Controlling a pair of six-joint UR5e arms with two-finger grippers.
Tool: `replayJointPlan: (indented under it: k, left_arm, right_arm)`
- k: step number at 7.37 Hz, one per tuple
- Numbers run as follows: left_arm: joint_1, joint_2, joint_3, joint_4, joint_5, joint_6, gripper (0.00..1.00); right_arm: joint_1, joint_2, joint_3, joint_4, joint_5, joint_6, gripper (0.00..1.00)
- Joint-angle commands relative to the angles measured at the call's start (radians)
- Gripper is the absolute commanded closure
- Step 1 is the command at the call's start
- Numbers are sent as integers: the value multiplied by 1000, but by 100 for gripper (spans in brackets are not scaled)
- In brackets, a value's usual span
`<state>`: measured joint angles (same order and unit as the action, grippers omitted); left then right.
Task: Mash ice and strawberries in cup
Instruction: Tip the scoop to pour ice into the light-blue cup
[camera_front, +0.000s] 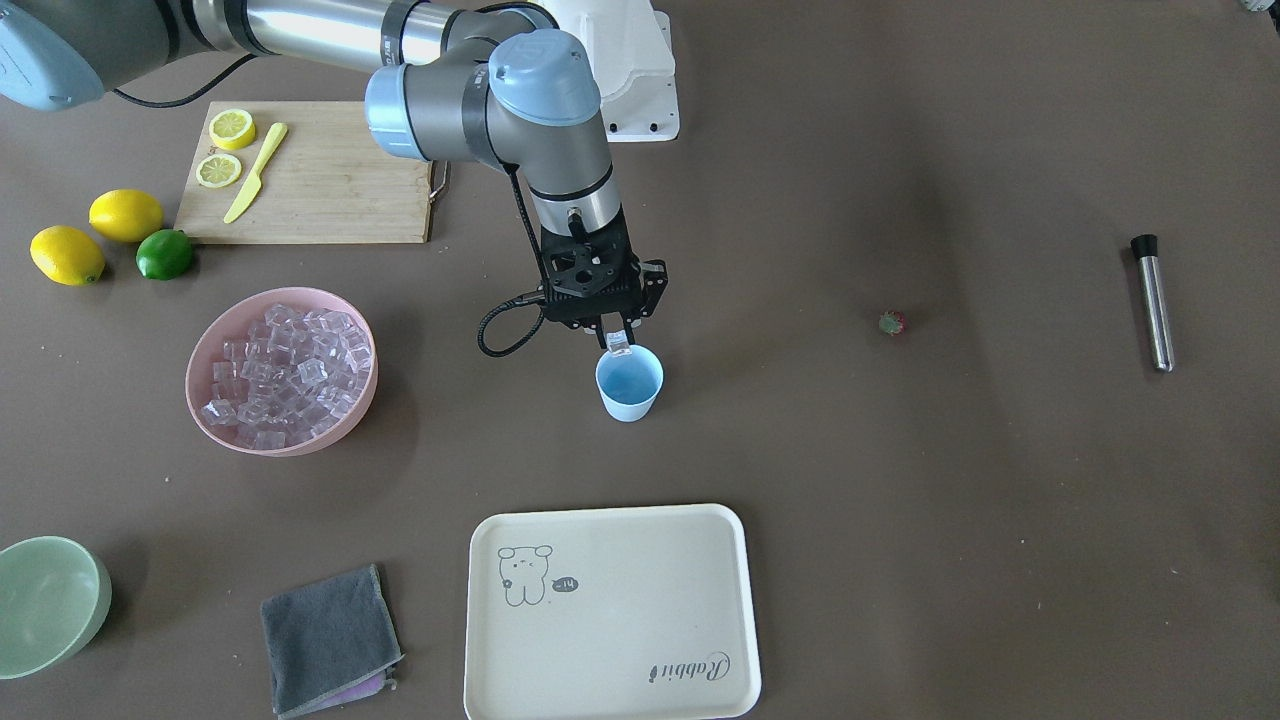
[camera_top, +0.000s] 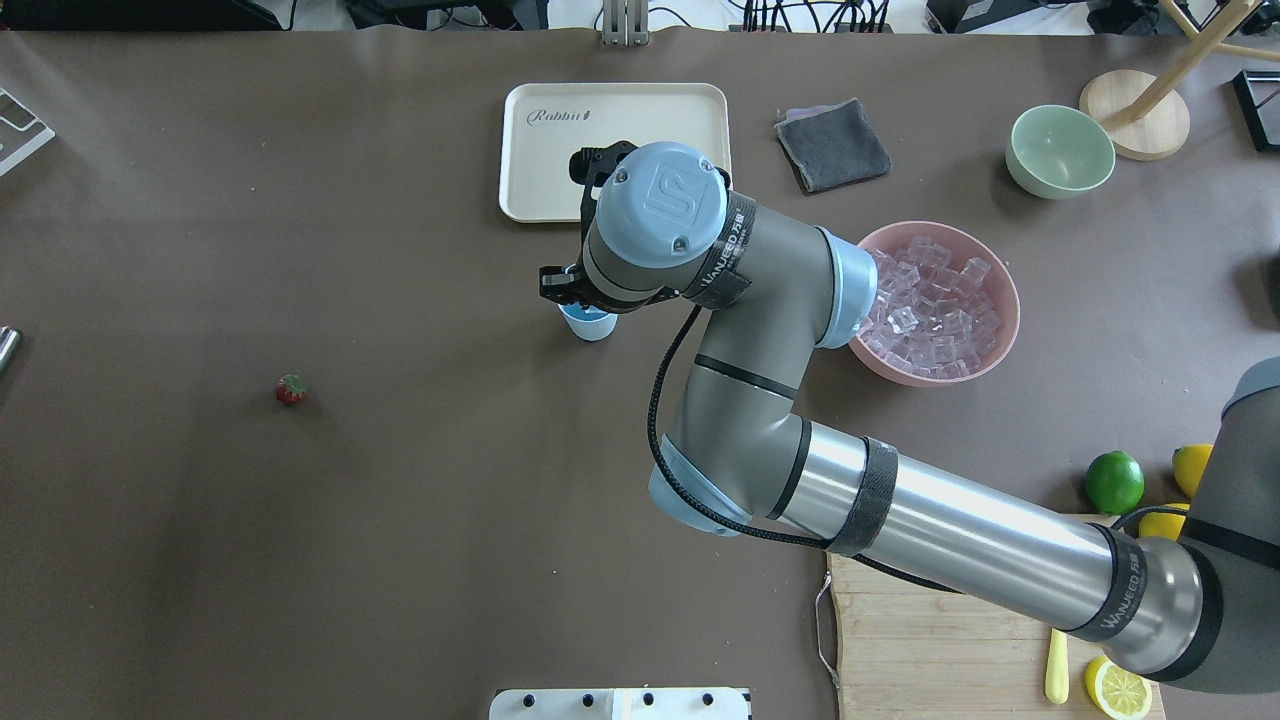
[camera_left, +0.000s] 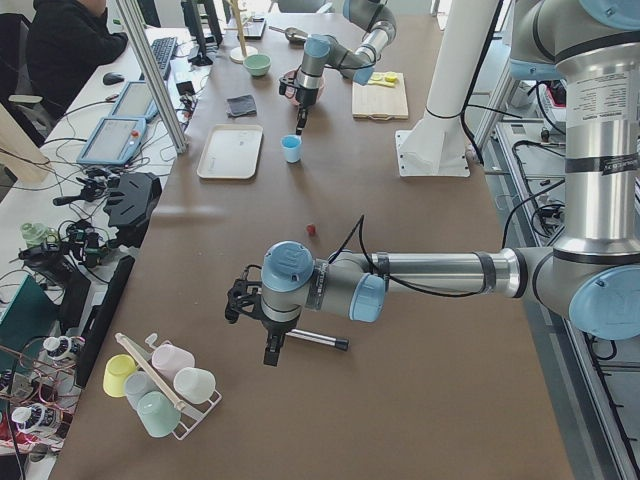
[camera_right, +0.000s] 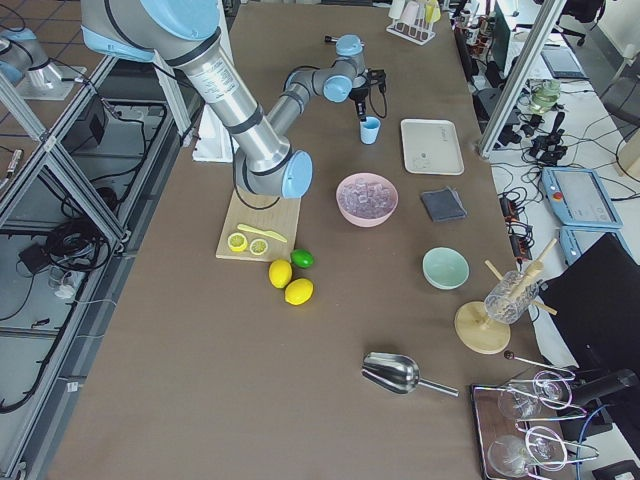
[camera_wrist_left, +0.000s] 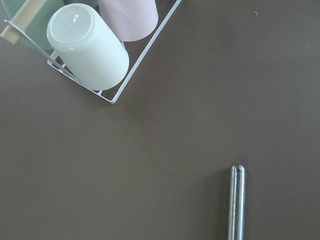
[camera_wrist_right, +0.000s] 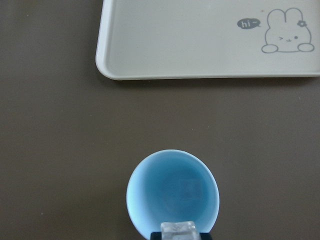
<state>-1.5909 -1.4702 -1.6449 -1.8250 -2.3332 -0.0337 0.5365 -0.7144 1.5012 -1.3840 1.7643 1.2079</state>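
Note:
The light blue cup (camera_front: 629, 383) stands upright mid-table. Just above its rim on the robot's side, my right gripper (camera_front: 618, 338) is shut on one clear ice cube (camera_wrist_right: 177, 229). In the right wrist view a faint cube shape shows at the bottom of the cup (camera_wrist_right: 172, 195). More ice (camera_front: 285, 375) fills the pink bowl (camera_front: 192, 385). The strawberry (camera_front: 891, 322) lies alone on the table, far from the cup. My left gripper (camera_left: 273, 348) hovers by a steel muddler (camera_wrist_left: 236, 200); I cannot tell whether it is open or shut.
A cream tray (camera_front: 610, 610), a grey cloth (camera_front: 330, 640) and a pale green bowl (camera_front: 50, 600) lie beyond the cup. A cutting board (camera_front: 330, 190) with lemon slices, whole lemons and a lime (camera_front: 165, 254) sits near the robot. A cup rack (camera_wrist_left: 90, 50) lies near the muddler.

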Motion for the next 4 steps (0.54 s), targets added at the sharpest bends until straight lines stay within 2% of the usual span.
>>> replayJointPlan:
  k: [1,2,4]
  left_arm:
    - [-1,1,-1,0,0,0,1]
    - [0,-1,-1,0,0,0,1]
    - [0,-5,-6,0,0,-2,1]
  right_arm:
    - [0,0,1,2,-22,38,84]
    - [2,0,4,3,-37,38,80]
    - [2,1,-2,29,-60,39,80]
